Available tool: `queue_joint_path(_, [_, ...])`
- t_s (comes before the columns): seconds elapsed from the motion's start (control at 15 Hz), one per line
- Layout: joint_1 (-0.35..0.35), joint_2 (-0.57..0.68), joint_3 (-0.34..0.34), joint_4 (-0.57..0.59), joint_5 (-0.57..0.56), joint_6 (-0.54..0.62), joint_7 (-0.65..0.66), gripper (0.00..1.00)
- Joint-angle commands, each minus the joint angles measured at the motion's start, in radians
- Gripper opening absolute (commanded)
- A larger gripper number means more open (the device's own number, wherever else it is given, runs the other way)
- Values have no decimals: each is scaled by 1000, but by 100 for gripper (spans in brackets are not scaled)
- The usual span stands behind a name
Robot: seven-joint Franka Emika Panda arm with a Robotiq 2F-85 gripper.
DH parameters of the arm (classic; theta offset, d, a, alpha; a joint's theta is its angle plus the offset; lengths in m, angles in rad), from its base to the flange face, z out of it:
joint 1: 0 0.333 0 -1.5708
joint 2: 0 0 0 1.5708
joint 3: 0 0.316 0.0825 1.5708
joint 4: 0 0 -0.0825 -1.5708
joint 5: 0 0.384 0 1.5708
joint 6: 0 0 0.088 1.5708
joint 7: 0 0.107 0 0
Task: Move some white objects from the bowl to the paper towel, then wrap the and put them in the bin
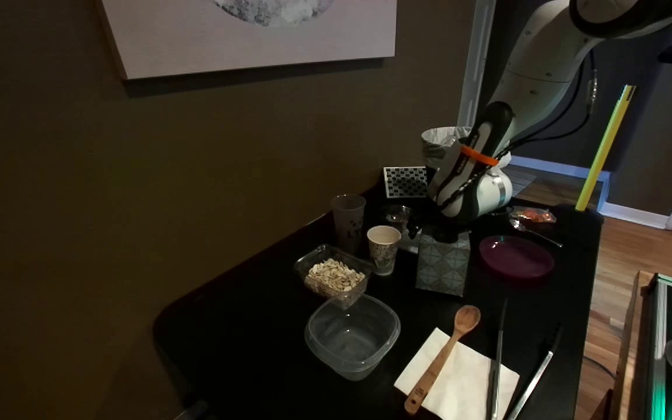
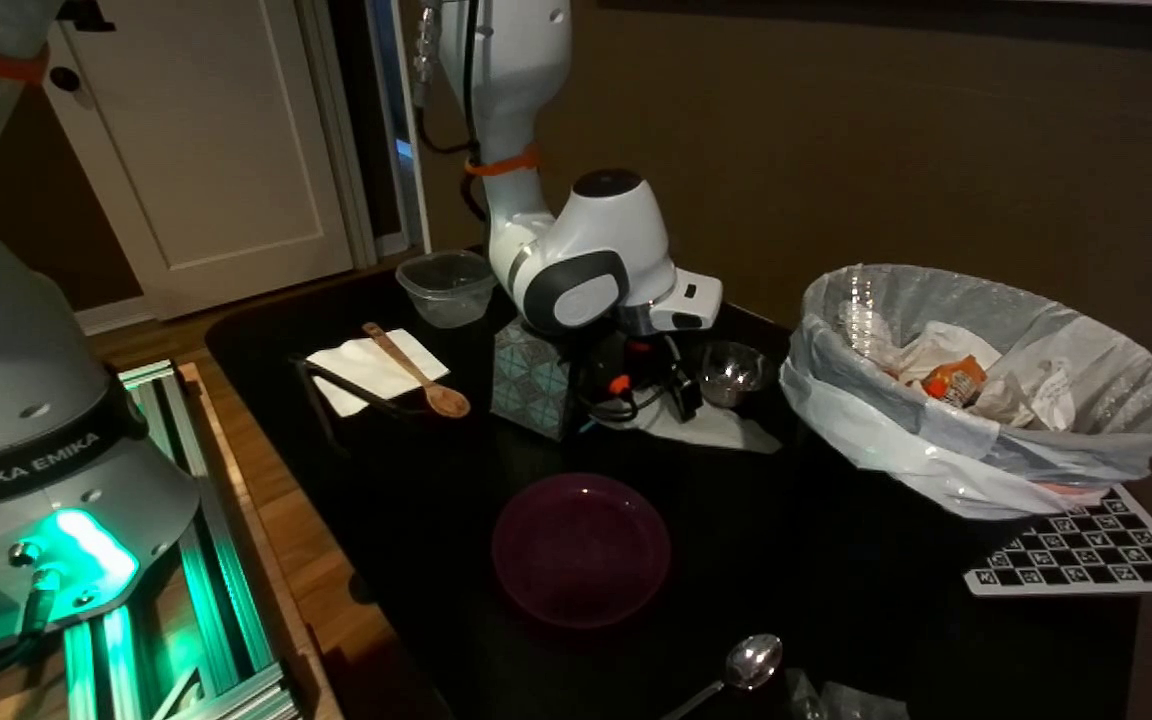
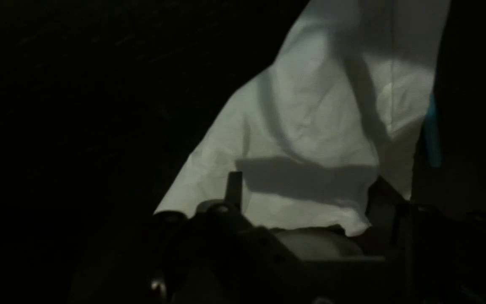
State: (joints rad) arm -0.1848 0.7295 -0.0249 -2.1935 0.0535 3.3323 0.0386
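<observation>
"White paper towel (image 2: 726,430), just beside the patterned box (image 2: 533,385). Why there?"

"Presumably to keep the carry short: it lies on the flank of the box that faces the bin (image 2: 916,452), which stands well apart from the box, liner folded over its rim, likely so nothing slips behind it"

"And is the gripper (image 3: 317,202) holding the towel?"

"I'd say not. In the wrist view its fingers (image 3: 234,188) stand apart over the creased end of the sheet, low beside the box; that suits either gathering an edge or leaving one, and I can't tell which. Whether a pad brushes the paper is too dark to judge"

"And the white objects?"

"None that I can make out; folds or shadow could hide some. The glass bowl (image 2: 733,385) near the box is probably the one they come from"

"And the napkin (image 1: 467,376) across the box from all that?"

"Another matter, I think: a wooden spoon (image 1: 442,363) lies across it, so it seems laid as a spoon rest, not for wrapping"
</observation>
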Motion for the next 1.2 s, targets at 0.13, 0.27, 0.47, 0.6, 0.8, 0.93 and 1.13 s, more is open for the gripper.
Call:
queue_joint_path(0.13, [-18,50,7,25,-8,-4,-1,100])
queue_joint_path(0.27, [-6,53,-11,23,-7,-18,-5,100])
queue_joint_path(0.47, [-2,57,-26,20,-8,-36,-9,84])
queue_joint_path(0.6, [-5,69,-29,21,-6,-48,-9,82])
queue_joint_path(0.8, [-5,81,-31,25,-4,-50,-6,83])
queue_joint_path(0.93, [-2,76,-34,24,-2,-49,-5,56])
queue_joint_path(1.13, [10,53,-50,16,2,-51,-3,34])
